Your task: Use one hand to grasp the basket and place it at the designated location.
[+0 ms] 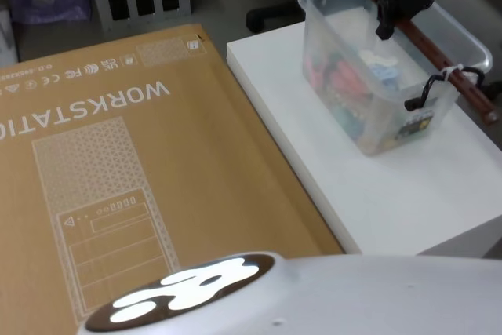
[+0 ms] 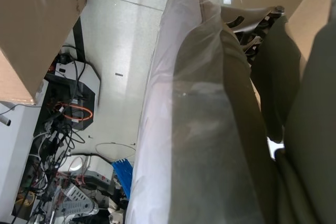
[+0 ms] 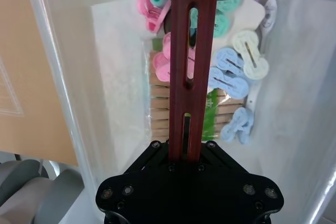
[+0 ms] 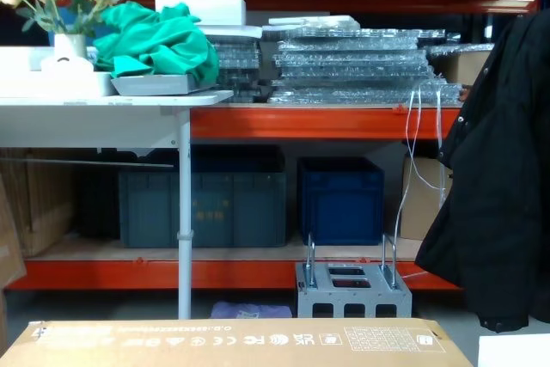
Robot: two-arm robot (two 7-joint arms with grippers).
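Basket (image 1: 376,84) of translucent whitish plastic sits in the upper right of the head view, on the white desk (image 1: 408,194), near its far right side. Its reddish-brown bar handle (image 1: 427,45) stands raised over the tub, running from the far rim toward the near right corner. The right gripper (image 1: 400,1), black, is clamped around that handle near its middle, above the tub's opening. In the right wrist view the handle (image 3: 191,51) runs straight out from between the closed jaws at the bottom centre of the frame, and under it lie pink, green and pale blue clips (image 3: 231,72) with a row of wooden pegs (image 3: 160,103) on the tub floor. A large brown cardboard box (image 1: 118,178) fills the left half of the head view, beside the desk. For the left gripper, I cannot tell whether it is open or closed.
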